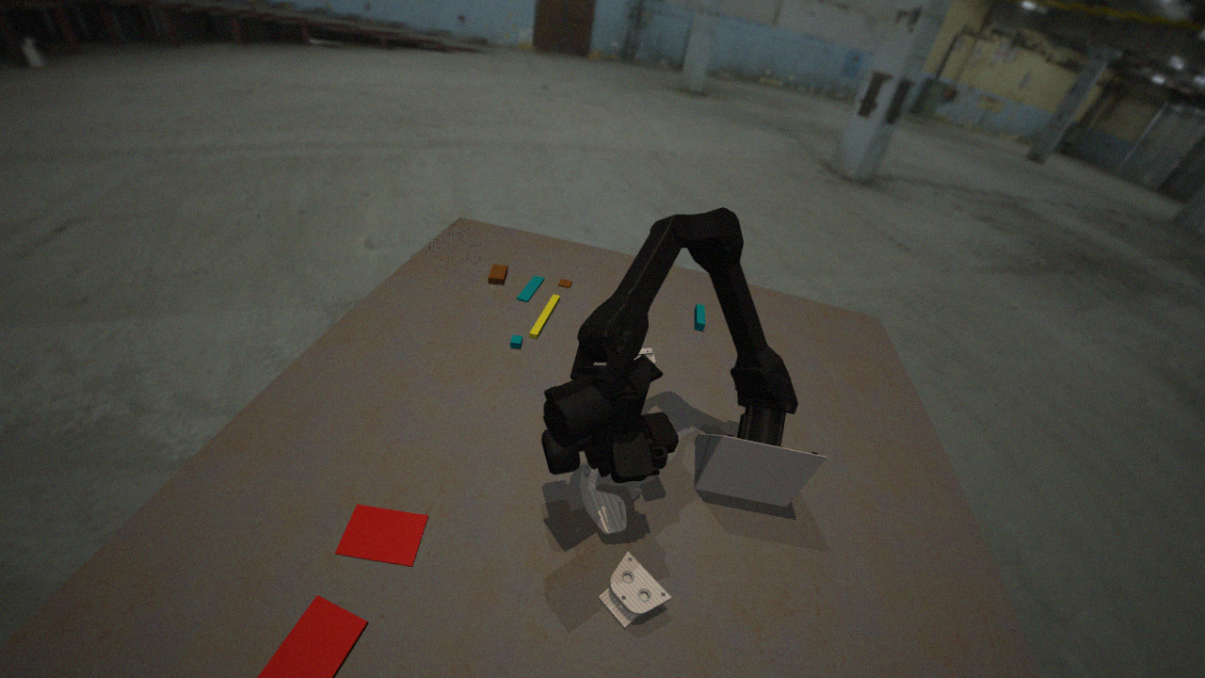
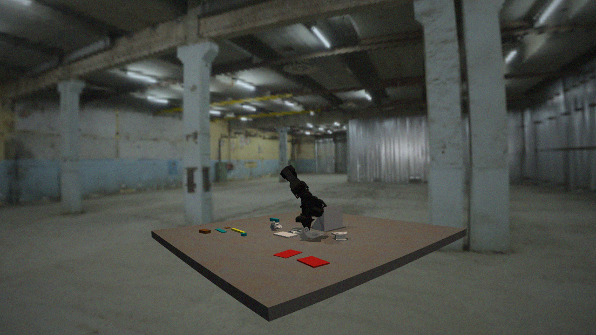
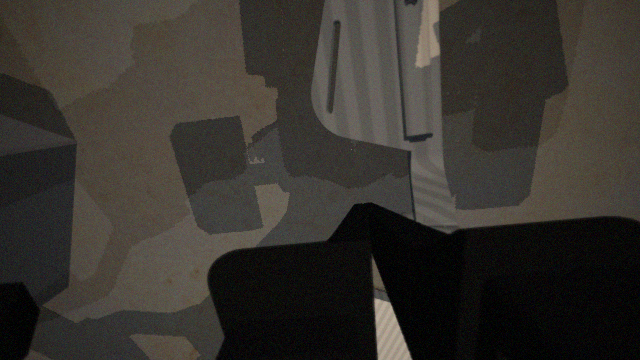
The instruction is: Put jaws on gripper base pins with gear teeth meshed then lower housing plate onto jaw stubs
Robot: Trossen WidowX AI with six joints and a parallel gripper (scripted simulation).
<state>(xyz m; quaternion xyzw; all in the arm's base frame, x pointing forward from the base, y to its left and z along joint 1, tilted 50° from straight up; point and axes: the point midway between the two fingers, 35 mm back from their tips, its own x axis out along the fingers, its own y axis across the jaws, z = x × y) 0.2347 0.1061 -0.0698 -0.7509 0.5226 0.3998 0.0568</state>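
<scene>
My gripper (image 1: 621,477) (image 2: 307,227) (image 3: 363,212) is shut and empty, pointing down close above a pale ribbed jaw (image 1: 608,514) (image 2: 313,234) (image 3: 362,95). The jaw lies on the table; its narrow end is partly hidden by the fingers in the wrist view. A pale part with two round holes (image 1: 637,583) (image 2: 340,234) stands nearer the top camera; I cannot tell if it is the base or the housing plate. A flat pale block (image 2: 285,234) lies beyond the gripper, with a small pale part (image 2: 296,231) behind it. Another pale part (image 2: 275,225) lies further back, possibly the second jaw. No meshed teeth are visible.
A grey upright panel (image 1: 758,472) (image 2: 334,217) stands beside the arm's base. Two red plates (image 1: 383,535) (image 1: 315,637) lie on one side. A yellow bar (image 1: 545,315), an orange block (image 1: 498,274) and several teal blocks, one by the bar (image 1: 516,341), lie further back.
</scene>
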